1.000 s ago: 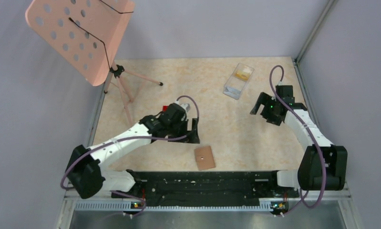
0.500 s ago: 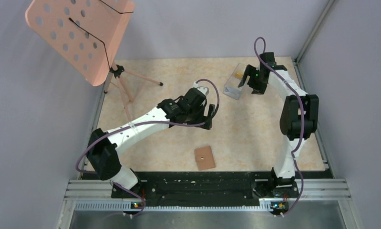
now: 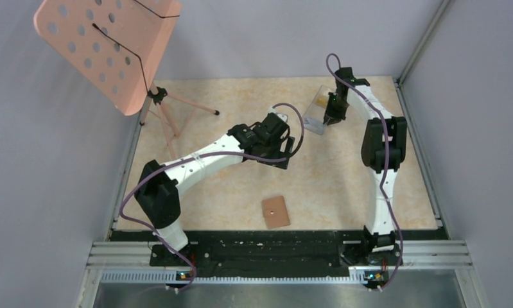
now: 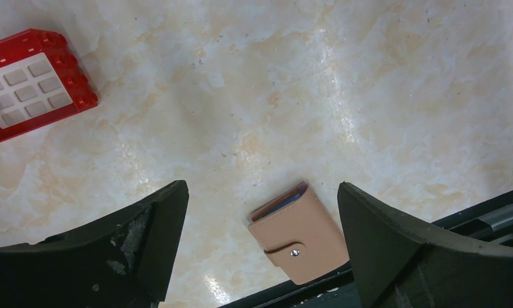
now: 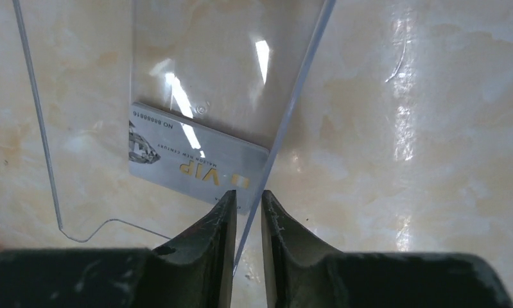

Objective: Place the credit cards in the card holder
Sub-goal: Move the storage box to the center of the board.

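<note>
Card holder (image 3: 276,212) lies flat and folded shut on the marbled table (image 3: 343,179), tan outside up with its stud showing, close to the near edge by the arm bases. In the left wrist view a strip of blue lining shows at one edge of the card holder (image 4: 298,234). Left gripper (image 3: 287,153) hangs above the table on the far side of the card holder, apart from it. Its fingers (image 4: 144,237) are spread wide with nothing between them, and the card holder is seen through the gap. Red tray (image 4: 29,83), with a pale grid inside, sits well apart from the card holder, up and left of it in that view. Clear plastic box (image 3: 313,119) is far beyond the card holder and a little to the right. It holds the credit cards: a yellow one (image 3: 329,97) at its far end and a pale silver one (image 5: 189,170) with gold "VIP" lettering flat on its floor. Right gripper (image 3: 329,119) is at that box, fingers (image 5: 218,221) drawn narrow and standing astride the box's clear side wall. Cannot tell whether they pinch the wall or only straddle it. Pink perforated music stand (image 3: 106,51) is far off to the card holder's left, at the back.
</note>
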